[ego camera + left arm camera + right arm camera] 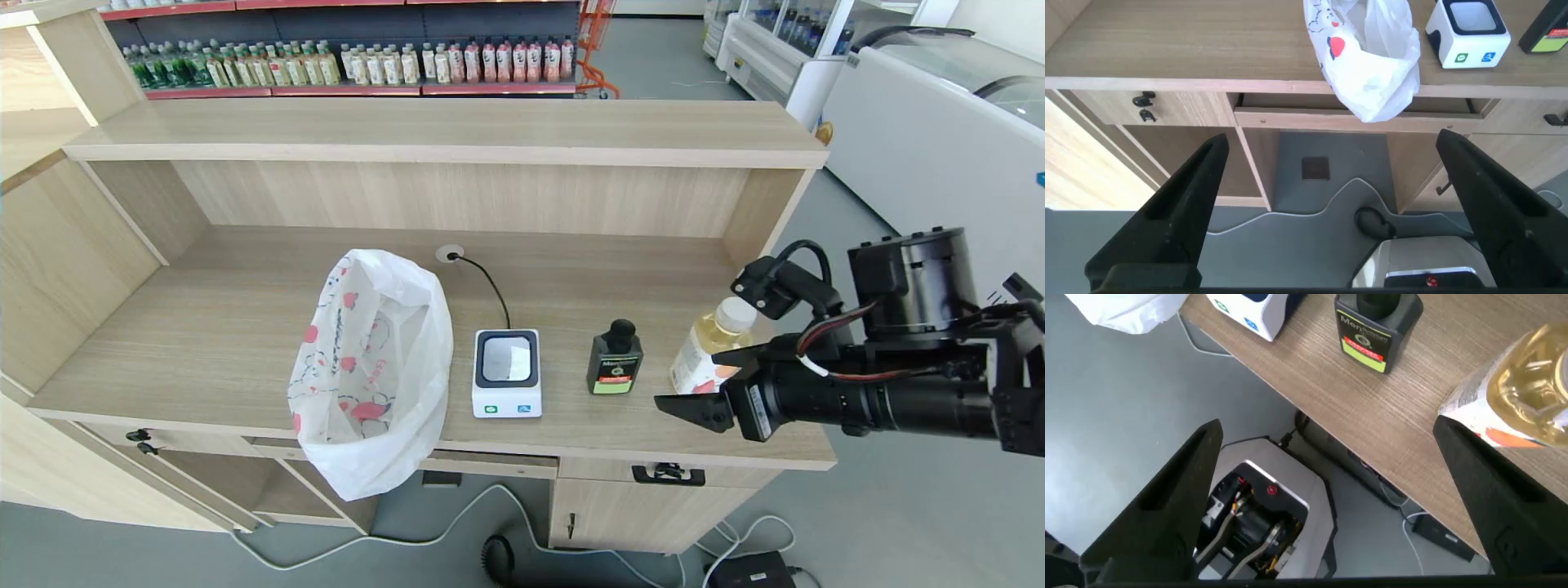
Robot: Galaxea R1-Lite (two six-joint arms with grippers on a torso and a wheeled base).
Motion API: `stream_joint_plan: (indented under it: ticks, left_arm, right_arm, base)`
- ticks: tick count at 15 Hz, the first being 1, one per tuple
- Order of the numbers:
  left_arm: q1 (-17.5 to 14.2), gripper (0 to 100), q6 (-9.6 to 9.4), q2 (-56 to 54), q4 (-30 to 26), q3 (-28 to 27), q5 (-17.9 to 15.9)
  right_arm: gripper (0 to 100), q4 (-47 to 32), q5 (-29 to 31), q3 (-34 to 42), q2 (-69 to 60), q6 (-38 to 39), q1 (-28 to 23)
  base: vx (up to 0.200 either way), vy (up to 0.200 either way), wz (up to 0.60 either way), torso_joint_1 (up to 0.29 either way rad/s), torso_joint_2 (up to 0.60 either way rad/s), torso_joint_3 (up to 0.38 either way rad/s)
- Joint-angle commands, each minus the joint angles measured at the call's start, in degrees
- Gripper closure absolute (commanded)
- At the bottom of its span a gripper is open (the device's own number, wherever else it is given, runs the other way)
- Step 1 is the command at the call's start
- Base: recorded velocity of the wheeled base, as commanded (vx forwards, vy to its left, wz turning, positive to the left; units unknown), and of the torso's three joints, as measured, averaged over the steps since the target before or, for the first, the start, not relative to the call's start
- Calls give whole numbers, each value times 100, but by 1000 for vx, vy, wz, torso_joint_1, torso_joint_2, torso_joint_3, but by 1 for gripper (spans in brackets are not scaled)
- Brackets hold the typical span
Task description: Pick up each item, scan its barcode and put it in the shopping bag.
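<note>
Hovering with fingers spread wide, the right gripper is just beside the yellow drink bottle at the near right edge of the counter. Further left stand a dark bottle, the barcode scanner and the shopping bag. An off-centre grip could tip the tall bottle off that edge.

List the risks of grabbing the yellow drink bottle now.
The open right end effector is beside the yellow drink bottle near the counter edge; a glancing finger may topple it off.
Carrying it to the scanner could clip the dark bottle between them.
The shopping bag sags over the edge and may slip.
</note>
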State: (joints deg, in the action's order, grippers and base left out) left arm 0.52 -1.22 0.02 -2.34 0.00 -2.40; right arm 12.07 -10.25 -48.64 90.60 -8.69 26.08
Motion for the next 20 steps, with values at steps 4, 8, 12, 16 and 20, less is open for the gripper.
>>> stream_joint_plan:
  ticks: [4,8,12,16,20]
  left_arm:
    - [0,0,-1,-2,6,0,-6]
    - [0,0,-1,-2,6,0,3]
    - [0,0,-1,-2,6,0,3]
    - [0,0,-1,-2,6,0,3]
    - [0,0,-1,-2,-3,0,3]
  right_arm:
    - [0,832,6,294,520,-45,-6]
    - [0,1535,6,390,951,-54,-6]
    - [0,2063,6,364,1364,-344,-59]
    - [0,2405,-3,355,1663,-537,-94]
    - [0,2959,-29,338,2049,-897,-103]
  base:
    - [0,0,0,0,0,0]
    - [0,0,0,0,0,0]
    - [0,0,0,0,0,0]
    - [0,0,0,0,0,0]
    - [0,0,0,0,0,0]
